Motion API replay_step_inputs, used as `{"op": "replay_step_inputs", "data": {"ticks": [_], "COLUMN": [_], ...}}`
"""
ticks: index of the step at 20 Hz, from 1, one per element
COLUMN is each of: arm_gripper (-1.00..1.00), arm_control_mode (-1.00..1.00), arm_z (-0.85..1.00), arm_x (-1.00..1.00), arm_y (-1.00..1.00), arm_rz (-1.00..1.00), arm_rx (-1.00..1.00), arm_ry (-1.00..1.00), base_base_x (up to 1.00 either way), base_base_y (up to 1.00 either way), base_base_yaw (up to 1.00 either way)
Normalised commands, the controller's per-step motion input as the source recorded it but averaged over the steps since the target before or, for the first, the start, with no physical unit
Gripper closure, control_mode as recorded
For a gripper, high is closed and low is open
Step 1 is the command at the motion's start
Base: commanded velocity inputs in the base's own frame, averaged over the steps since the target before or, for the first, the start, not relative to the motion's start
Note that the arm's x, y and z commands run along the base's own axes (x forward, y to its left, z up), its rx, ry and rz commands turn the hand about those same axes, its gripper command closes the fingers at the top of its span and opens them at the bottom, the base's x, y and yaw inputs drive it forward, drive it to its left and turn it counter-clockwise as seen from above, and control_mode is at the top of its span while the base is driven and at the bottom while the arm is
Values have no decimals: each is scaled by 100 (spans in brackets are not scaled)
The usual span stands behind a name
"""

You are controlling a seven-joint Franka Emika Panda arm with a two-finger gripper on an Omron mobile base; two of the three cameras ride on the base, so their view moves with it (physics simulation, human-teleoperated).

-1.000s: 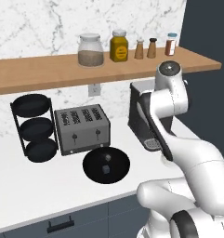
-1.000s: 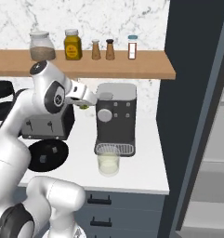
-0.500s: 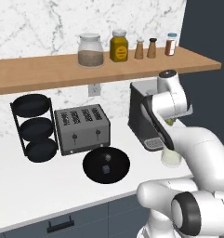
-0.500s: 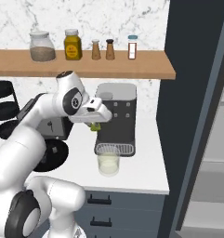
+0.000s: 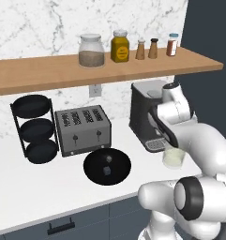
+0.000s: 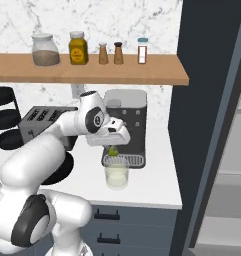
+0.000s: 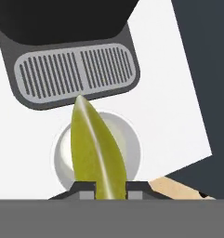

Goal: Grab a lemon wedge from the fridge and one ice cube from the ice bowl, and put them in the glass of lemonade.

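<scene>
My gripper (image 7: 102, 185) is shut on the yellow-green lemon wedge (image 7: 96, 148), which points down at the glass of lemonade (image 7: 129, 144) right below it. From the right base view the wedge (image 6: 113, 150) hangs just above the tumbler (image 6: 116, 176), under my gripper (image 6: 113, 147). The tumbler (image 5: 173, 157) stands on the white counter in front of the coffee machine. The black ice bowl (image 5: 107, 165) lies to its left with two ice cubes (image 5: 105, 171) in it. The dark fridge (image 6: 212, 90) rises at the right, its door open.
A coffee machine (image 6: 128, 120) with a grey drip tray (image 7: 76, 69) stands directly behind the glass. A toaster (image 5: 83, 129) and a black three-tier rack (image 5: 35, 128) sit further left. A wooden shelf (image 5: 105, 65) with jars runs overhead. The counter's edge (image 6: 177, 200) is near the glass.
My arm has swung to the right with the lemon wedge, from beside the toaster to over the glass in front of the coffee machine. The wedge stays gripped.
</scene>
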Motion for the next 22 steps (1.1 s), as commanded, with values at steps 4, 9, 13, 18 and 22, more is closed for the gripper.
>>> {"op": "replay_step_inputs", "data": {"ticks": [4,9,13,18,22], "arm_gripper": [100,100,100,100,100], "arm_control_mode": [-100,-100,-100,-100,-100], "arm_z": [-63,-61,-45,-7,0], "arm_x": [32,49,21,-75,-81], "arm_y": [-37,-22,-7,9,37], "arm_rz": [2,6,7,4,0], "arm_rx": [0,0,0,0,-1], "arm_ry": [6,0,4,0,0], "base_base_x": [0,0,0,0,0], "base_base_y": [0,0,0,0,0], "base_base_yaw": [0,0,0,0,0]}}
